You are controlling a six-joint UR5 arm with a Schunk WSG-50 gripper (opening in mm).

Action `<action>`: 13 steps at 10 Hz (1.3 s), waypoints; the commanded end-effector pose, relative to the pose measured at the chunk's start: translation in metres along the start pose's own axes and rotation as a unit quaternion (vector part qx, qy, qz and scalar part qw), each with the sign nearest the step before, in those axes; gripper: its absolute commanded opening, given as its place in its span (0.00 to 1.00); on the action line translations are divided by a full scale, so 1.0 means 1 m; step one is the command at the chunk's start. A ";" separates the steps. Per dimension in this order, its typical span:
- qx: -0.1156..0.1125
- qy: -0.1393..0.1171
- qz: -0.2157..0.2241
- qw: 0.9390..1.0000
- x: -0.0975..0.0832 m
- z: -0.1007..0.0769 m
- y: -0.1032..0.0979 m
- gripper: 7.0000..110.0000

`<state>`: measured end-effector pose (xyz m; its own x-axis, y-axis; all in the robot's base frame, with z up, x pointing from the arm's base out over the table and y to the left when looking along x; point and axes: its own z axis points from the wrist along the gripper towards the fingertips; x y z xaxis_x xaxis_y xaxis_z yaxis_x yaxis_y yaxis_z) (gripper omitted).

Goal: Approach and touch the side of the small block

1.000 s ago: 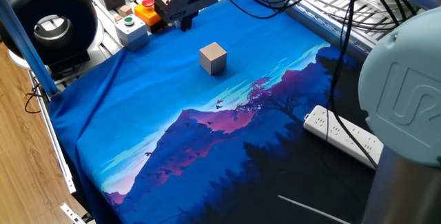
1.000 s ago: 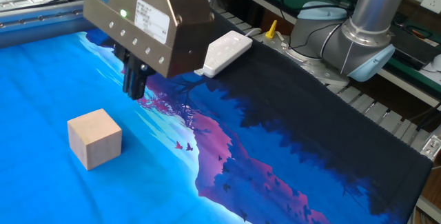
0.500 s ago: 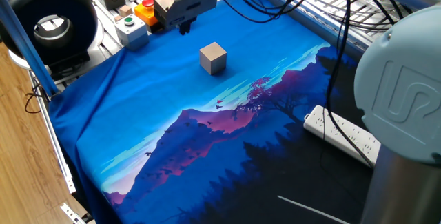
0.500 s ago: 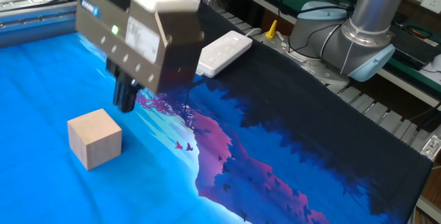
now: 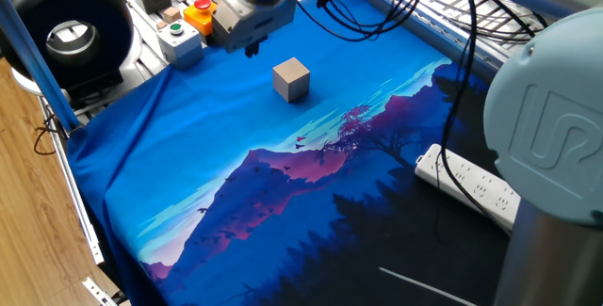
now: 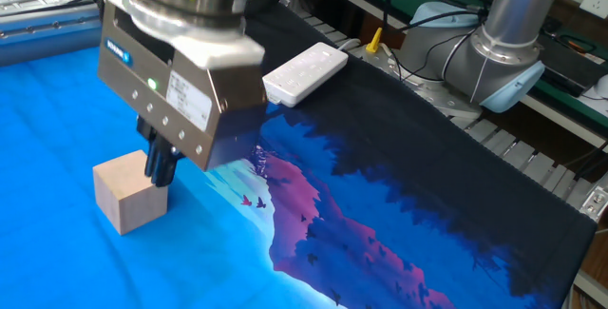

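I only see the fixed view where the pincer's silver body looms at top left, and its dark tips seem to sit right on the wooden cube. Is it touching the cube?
Observer: No. In the other fixed view the pincer hangs apart from the small block, with a strip of the blue cloth showing between them.
Visitor: What lies behind the pincer, outside my picture?
Observer: Button boxes just beyond the cloth's edge: a white box with a green button and an orange box with a red button.
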<state>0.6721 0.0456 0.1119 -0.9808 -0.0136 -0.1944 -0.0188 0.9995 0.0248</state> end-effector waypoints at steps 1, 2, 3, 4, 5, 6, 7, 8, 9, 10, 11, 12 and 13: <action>0.016 -0.001 -0.009 1.000 0.008 0.008 -0.012 0.00; 0.015 -0.001 -0.008 1.000 0.010 0.009 -0.014 0.00; 0.000 0.007 0.002 1.000 0.016 0.004 -0.009 0.00; -0.005 0.010 0.004 1.000 0.018 0.004 -0.009 0.00; -0.001 0.009 0.003 1.000 0.017 0.006 -0.010 0.00; -0.009 0.014 0.008 1.000 0.019 0.005 -0.006 0.00; -0.009 0.020 0.015 1.000 0.022 0.005 -0.005 0.00; -0.009 0.025 0.015 1.000 0.024 0.005 -0.004 0.00; -0.009 0.029 0.015 0.999 0.025 0.004 -0.003 0.00; -0.004 0.036 0.017 0.999 0.026 0.003 -0.003 0.00; -0.001 0.038 0.016 0.999 0.026 0.003 -0.004 0.00; -0.003 0.039 0.015 0.999 0.026 0.003 -0.002 0.00; -0.003 0.039 0.017 0.999 0.026 0.003 -0.001 0.00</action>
<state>0.6481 0.0407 0.1023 -0.9919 0.0064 -0.1271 0.0032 0.9997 0.0255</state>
